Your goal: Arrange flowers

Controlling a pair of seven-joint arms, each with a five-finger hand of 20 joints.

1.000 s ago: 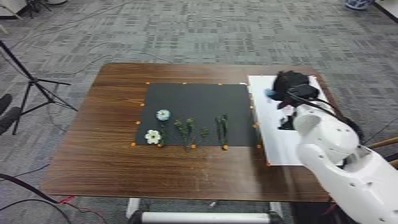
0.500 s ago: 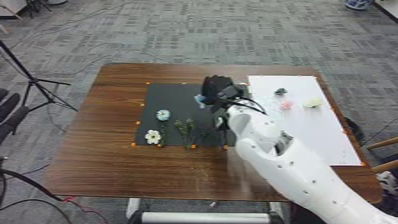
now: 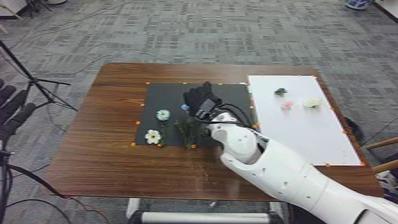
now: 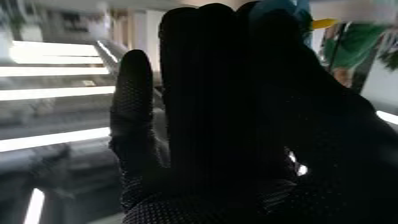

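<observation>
Blue flower leftward in right hand

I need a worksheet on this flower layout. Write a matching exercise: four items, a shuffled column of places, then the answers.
1. right hand
2. pink flower
3. white flower
4. left hand

A. on the near left part of the black mat
B. off the left side of the table
C. above the mat, with a blue flower at its fingertips
D. on the white sheet, beside the cream flower

Pairs: 1-C, 2-D, 3-A, 4-B
</observation>
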